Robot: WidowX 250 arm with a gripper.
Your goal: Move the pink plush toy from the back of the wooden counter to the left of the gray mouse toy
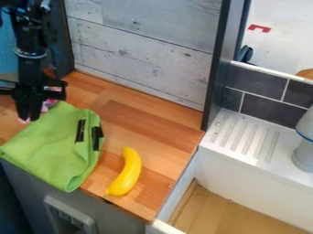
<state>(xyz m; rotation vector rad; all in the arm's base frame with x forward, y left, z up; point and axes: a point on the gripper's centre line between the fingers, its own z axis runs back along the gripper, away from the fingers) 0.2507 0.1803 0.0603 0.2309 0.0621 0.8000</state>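
Observation:
At the upper left, the black gripper (29, 119) hangs down over the wooden counter, just beyond the far left edge of a green cloth (52, 146). Small pink and white bits of something (49, 104) show beside and behind it, partly hidden. Two black strips lie on the right part of the cloth, which reaches over the counter's front edge. A yellow banana (126, 172) rests on the counter to the right of the cloth, apart from it.
The wooden counter (147, 132) ends at a grey plank wall (143, 50) behind and a dark upright post (217, 68). On the right are a white sink unit with a ribbed drainer (245, 137) and a grey-white object (304, 148) at the edge.

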